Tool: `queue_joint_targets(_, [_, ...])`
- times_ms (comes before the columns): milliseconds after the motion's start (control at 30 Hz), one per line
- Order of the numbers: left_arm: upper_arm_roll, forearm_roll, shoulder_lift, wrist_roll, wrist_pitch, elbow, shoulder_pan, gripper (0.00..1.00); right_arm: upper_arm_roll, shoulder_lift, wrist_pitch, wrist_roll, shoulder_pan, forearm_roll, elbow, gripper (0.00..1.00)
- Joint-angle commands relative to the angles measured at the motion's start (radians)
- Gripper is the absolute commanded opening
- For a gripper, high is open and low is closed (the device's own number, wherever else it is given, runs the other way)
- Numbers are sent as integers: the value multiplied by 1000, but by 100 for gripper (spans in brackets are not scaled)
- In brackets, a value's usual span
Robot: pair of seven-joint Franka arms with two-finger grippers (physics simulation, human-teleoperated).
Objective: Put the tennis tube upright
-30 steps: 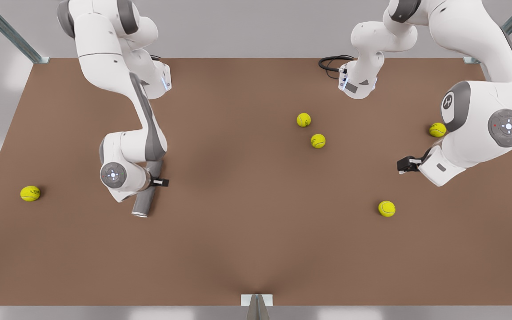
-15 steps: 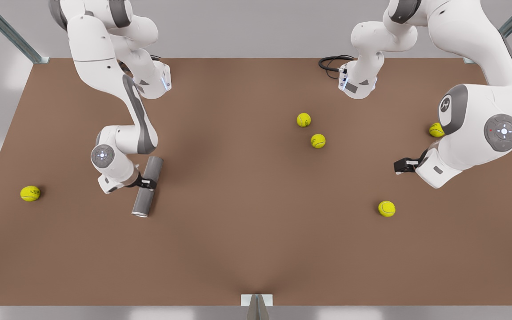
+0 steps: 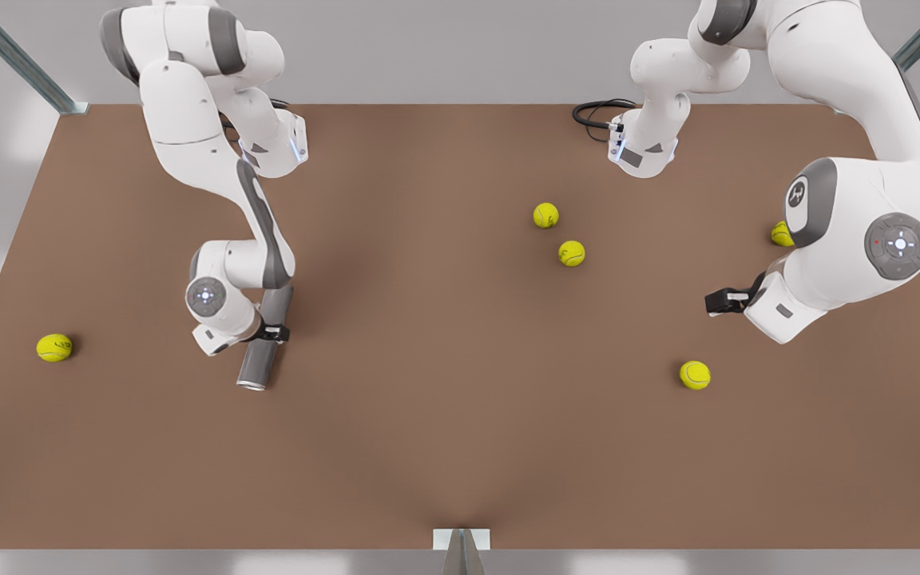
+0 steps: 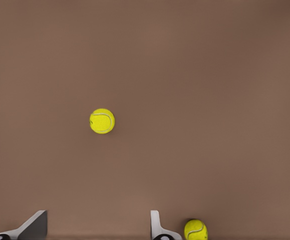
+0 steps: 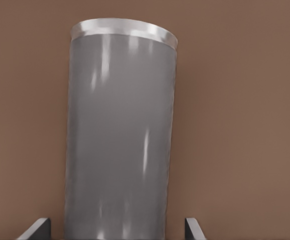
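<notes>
One tennis tube [image 3: 263, 347] lying flat on brown surface [image 3: 444, 431], front view's left, silvery rim toward camera. Right hand [image 3: 271, 333] straddles tube mid-length, fingers [image 5: 39, 227] spread either side, apparently not yet pressing. Left hand [image 3: 717, 301] waits spread above surface at front view's right, near tennis ball [image 4: 102, 121]. Advice: close squarely across tube's width, confirm firm pinch before lifting, then rotate slowly about closed end, set base flat.
</notes>
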Motion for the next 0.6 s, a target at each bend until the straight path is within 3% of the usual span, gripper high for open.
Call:
queue_joint_targets(0, [-1,0,-1,-26,2,0,0,100,1,13,3,-60,0,2,3,100])
queue_joint_targets(467, [-4,0,-5,-32,-3,0,-1,100,12,55,-5,-60,5,2,19,100])
queue_joint_targets(567, [-4,0,-5,-34,-3,0,-1,100,15,55,-28,-62,3,2,29,89])
